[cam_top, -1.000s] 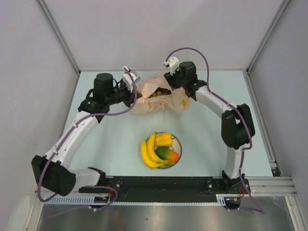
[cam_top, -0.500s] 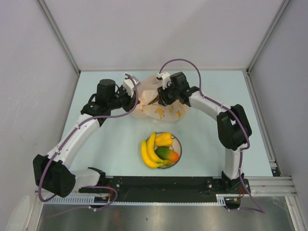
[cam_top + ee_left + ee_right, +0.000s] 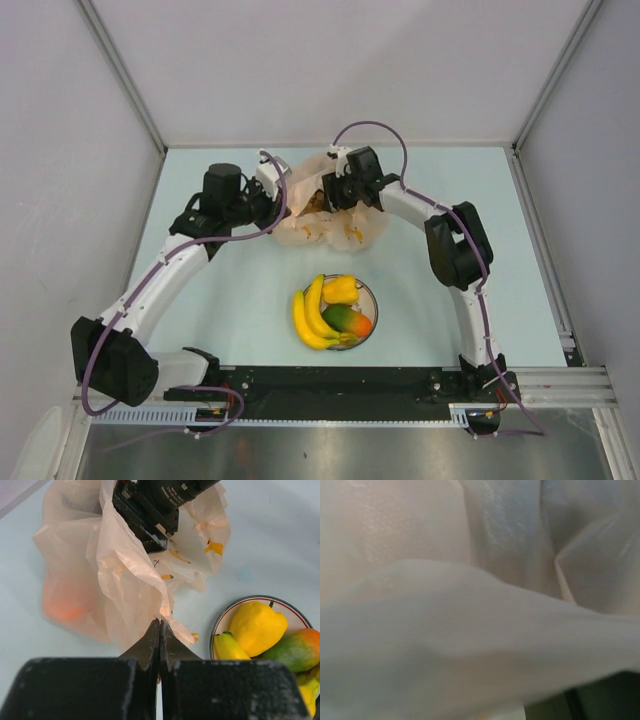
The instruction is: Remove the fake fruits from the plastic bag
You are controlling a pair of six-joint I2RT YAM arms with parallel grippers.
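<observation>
A: What lies on your worktop (image 3: 240,300)?
B: Two things, you'll see, on a pale blue-green surface. The plastic bag (image 3: 345,232) lies crumpled at the far middle. A round plate (image 3: 374,298) rests nearer, around the centre, apart from the bag.

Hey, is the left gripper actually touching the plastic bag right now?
Touching. The left wrist view shows the left gripper shut, pinching a fold of the plastic bag.
</observation>
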